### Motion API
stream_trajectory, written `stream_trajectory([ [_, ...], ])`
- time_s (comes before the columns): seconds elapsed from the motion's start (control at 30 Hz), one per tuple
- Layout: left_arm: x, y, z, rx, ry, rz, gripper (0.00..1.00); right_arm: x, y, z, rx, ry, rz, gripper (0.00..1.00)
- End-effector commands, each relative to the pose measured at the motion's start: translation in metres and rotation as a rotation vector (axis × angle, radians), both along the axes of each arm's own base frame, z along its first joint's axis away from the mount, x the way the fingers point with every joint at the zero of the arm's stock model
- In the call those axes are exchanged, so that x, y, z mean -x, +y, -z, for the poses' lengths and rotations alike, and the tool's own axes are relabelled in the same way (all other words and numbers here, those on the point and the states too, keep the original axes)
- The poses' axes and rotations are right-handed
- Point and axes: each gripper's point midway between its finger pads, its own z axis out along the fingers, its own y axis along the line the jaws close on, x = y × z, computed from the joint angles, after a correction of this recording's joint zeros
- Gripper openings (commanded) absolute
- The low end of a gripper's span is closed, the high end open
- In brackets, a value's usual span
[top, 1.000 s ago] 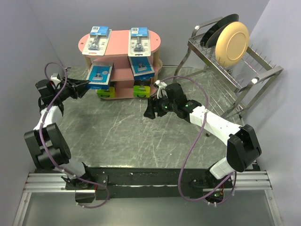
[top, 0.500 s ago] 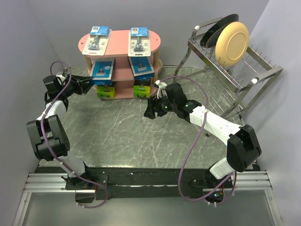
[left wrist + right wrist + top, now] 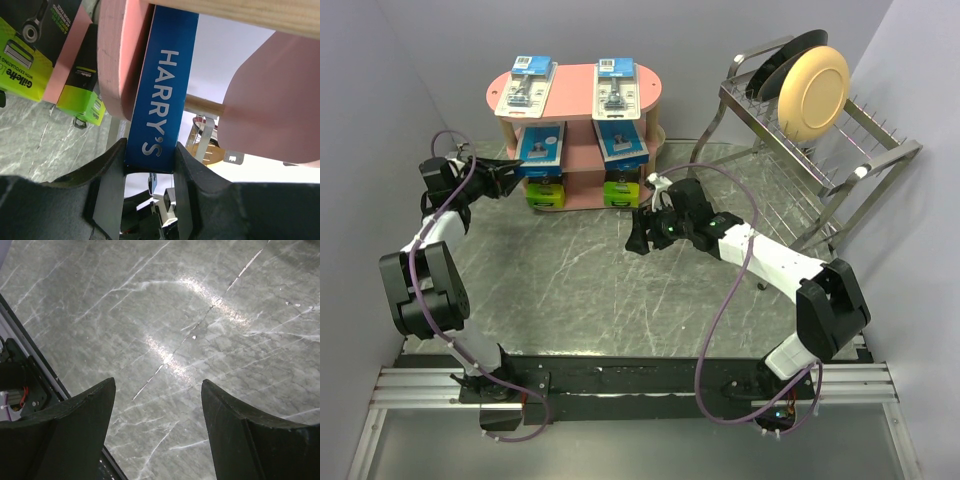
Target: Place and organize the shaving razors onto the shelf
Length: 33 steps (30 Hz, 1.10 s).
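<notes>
Blue Harry's pack (image 3: pixel 161 85) is the one in play rn. It's in the left half of the middle tier of the pink shelf (image 3: pixel 575 100), tucked under the board above, face showing out front like its twin. Left gripper (image 3: pixel 150 167) is clamped on its near end, one finger (image 3: pixel 109 180) each side of the card, jaws only partway apart bc the pack is slim. Rest of the razors look sorted: two clear blister packs (image 3: pixel 527 82) flat on the top board, the other blue pack (image 3: pixel 621 143) on the right of the middle tier, both black-and-lime boxes (image 3: pixel 546 192) down on the bottom tier. So imo this is the last placement and the task's nearly done. Next move prob needs a bit more push so it sits level w/ its twin, then a release w/o dragging it back out, then a straight pull-back. The wooden post (image 3: pixel 235 12) and the board edge are right there, so not much room to swing. Can't tell if the pack's lower edge is resting on the board yet. Right gripper (image 3: pixel 638 232) hangs over the marble table (image 3: pixel 200 315), well apart from the shelf, jaws wide apart w/ nothing between them. Dish rack (image 3: pixel 775 140) w/ plates is off to the right, not involved.
</notes>
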Motion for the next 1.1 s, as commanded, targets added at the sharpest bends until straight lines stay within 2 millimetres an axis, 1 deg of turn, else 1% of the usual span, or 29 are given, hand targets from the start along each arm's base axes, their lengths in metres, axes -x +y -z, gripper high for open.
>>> stream_trajectory([
  [0.0,-0.005,0.007,0.021,0.04,0.127,-0.062,0.07,-0.01,0.003,-0.014,-0.022,-0.047,0.007,0.77],
  [0.13,-0.003,0.018,0.031,0.051,0.174,-0.103,0.06,-0.009,0.002,-0.013,-0.019,-0.043,0.007,0.77],
  [0.27,-0.004,0.036,0.03,0.062,0.163,-0.145,0.05,-0.008,0.002,-0.012,-0.018,-0.04,0.006,0.77],
  [0.37,-0.005,0.042,0.025,0.058,0.15,-0.154,0.05,-0.009,0.003,-0.011,-0.019,-0.039,0.005,0.77],
  [0.43,-0.006,0.041,0.021,0.061,0.136,-0.152,0.05,-0.01,0.004,-0.011,-0.021,-0.039,0.004,0.77],
  [0.53,-0.006,0.034,0.017,0.061,0.115,-0.137,0.05,-0.01,0.006,-0.011,-0.022,-0.036,0.001,0.77],
  [0.57,-0.006,0.027,0.015,0.059,0.109,-0.122,0.05,-0.011,0.006,-0.012,-0.023,-0.041,0.002,0.77],
  [0.63,-0.006,0.02,0.015,0.066,0.107,-0.109,0.06,-0.012,0.007,-0.011,-0.022,-0.041,0.001,0.77],
  [0.67,-0.007,0.014,0.015,0.065,0.105,-0.096,0.08,-0.012,0.007,-0.011,-0.021,-0.039,0.0,0.77],
  [0.77,-0.008,0.005,0.012,0.057,0.094,-0.074,0.22,-0.013,0.008,-0.013,-0.02,-0.047,-0.001,0.77],
  [0.83,-0.008,0.002,0.01,0.047,0.085,-0.067,0.35,-0.013,0.009,-0.013,-0.021,-0.049,-0.004,0.77],
  [0.9,-0.008,0.0,0.012,0.046,0.085,-0.061,0.43,-0.014,0.009,-0.013,-0.021,-0.05,-0.002,0.77],
  [1.0,-0.007,-0.004,0.014,0.044,0.085,-0.049,0.48,-0.014,0.01,-0.011,-0.023,-0.045,-0.001,0.77],
  [1.07,-0.007,-0.008,0.012,0.042,0.078,-0.04,0.51,-0.015,0.011,-0.011,-0.024,-0.047,-0.001,0.77],
])
